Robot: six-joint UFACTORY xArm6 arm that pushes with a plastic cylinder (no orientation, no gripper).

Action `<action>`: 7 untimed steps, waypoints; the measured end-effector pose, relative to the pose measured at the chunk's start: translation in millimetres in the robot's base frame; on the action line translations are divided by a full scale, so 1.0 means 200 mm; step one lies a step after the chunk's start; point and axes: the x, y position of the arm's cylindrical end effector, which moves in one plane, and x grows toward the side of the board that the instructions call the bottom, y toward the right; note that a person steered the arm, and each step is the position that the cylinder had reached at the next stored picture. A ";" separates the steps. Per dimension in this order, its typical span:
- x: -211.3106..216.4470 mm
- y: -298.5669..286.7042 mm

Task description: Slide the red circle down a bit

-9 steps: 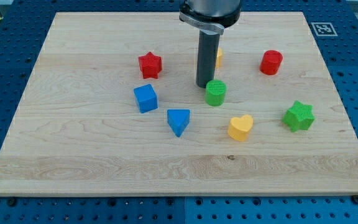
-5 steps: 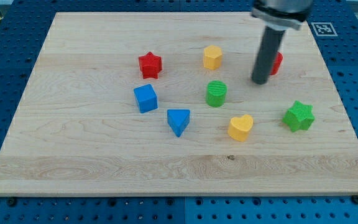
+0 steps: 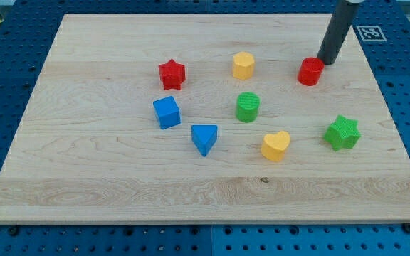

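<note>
The red circle (image 3: 309,72) is a short red cylinder at the upper right of the wooden board (image 3: 105,178). My tip (image 3: 327,62) is the lower end of a dark rod that comes in from the view's top. It stands just to the upper right of the red circle, very close to its edge or touching it.
A yellow block (image 3: 243,65) lies left of the red circle, a red star (image 3: 171,74) further left. A green cylinder (image 3: 248,107), blue cube (image 3: 166,112), blue triangle (image 3: 204,138), yellow heart (image 3: 275,146) and green star (image 3: 342,133) lie lower down.
My tip has moved from beside the green cylinder to the right and up the view, past the red circle, to its upper right. No block has moved.
</note>
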 end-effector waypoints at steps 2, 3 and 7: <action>0.04 -0.19; 0.13 -0.23; -0.11 -0.25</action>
